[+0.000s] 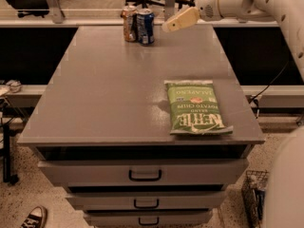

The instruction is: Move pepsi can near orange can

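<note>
The blue pepsi can stands upright at the far edge of the grey table. The orange can stands right beside it on its left, almost touching. My gripper hangs to the right of the pepsi can, a short gap away and well above the tabletop. It is open and holds nothing. One cream finger shows, pointing left toward the cans.
A green bag of Kettle jalapeño chips lies flat at the table's right front. Drawers sit under the tabletop. A shoe lies on the floor at front left. Chairs and a rail stand behind the table.
</note>
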Tool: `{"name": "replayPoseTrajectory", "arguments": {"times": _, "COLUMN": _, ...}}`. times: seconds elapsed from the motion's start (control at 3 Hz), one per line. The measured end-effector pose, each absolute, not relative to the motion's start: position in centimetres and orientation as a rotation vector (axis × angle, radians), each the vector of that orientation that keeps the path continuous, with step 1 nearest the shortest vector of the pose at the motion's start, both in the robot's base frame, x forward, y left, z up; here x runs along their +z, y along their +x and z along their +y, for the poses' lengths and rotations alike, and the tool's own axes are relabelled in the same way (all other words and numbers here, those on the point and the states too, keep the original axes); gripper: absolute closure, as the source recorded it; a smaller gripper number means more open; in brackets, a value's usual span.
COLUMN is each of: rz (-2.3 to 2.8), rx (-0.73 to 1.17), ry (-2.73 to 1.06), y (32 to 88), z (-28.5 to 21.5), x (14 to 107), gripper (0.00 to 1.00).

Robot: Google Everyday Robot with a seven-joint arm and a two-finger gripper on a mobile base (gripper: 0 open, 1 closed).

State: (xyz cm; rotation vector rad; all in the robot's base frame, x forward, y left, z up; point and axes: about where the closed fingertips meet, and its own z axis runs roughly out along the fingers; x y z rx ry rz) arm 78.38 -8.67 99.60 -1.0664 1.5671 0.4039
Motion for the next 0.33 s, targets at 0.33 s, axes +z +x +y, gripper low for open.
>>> {"name": "replayPoseTrajectory", "arguments": {"times": 0.33, "rz": 1.563, "rx": 0.398, "ry": -1.075, "y": 77.63, "z": -8.58, "x": 100.33, "gripper": 0.00}}
